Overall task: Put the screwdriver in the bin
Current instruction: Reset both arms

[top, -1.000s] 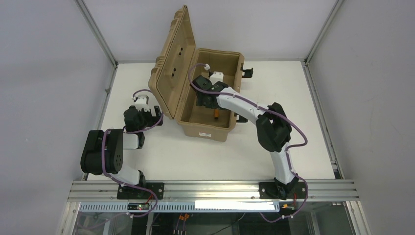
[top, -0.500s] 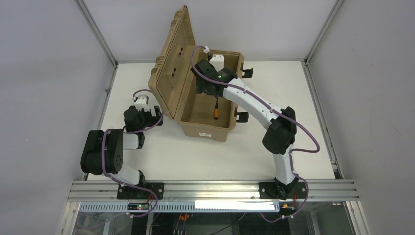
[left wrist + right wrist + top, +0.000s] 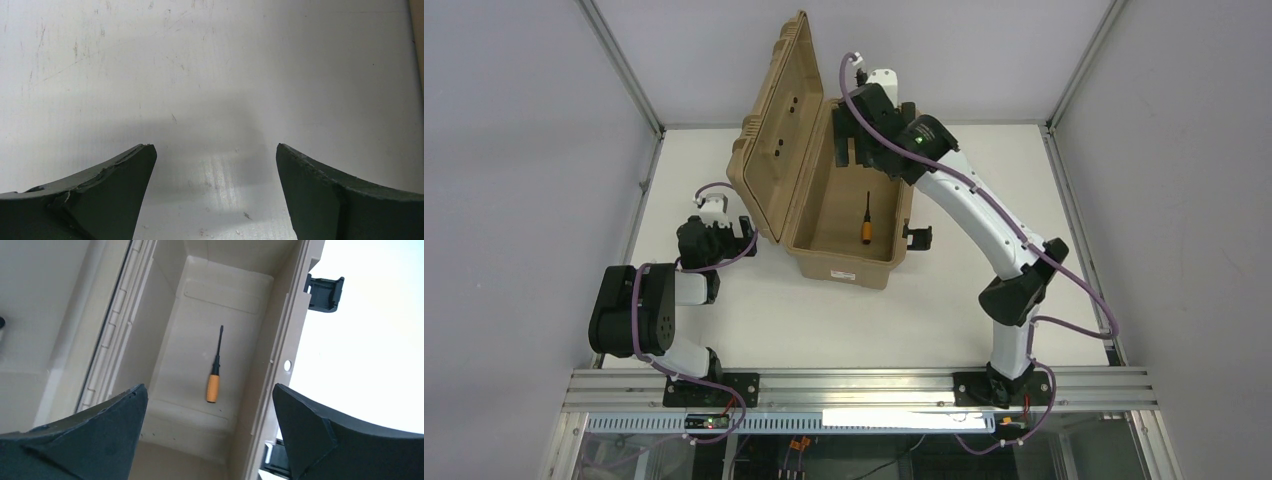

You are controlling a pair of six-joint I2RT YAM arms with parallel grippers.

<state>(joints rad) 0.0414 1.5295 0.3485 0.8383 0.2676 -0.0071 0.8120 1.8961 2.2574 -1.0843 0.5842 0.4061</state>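
Note:
The screwdriver (image 3: 867, 218), with an orange handle and black shaft, lies on the floor of the open tan bin (image 3: 844, 262); it also shows in the right wrist view (image 3: 215, 370). The bin's ribbed lid (image 3: 776, 130) stands open at the left. My right gripper (image 3: 856, 138) is open and empty, raised above the bin's far end (image 3: 210, 390). My left gripper (image 3: 727, 238) is open and empty, low over the bare table left of the bin (image 3: 214, 150).
The bin's black latches (image 3: 917, 236) stick out on its right side, one also in the right wrist view (image 3: 324, 292). The white table (image 3: 844, 320) is walled by grey panels with metal posts. The left arm sits folded at the near left.
My right gripper rose up and back toward the bin's far end. The left arm has not moved.

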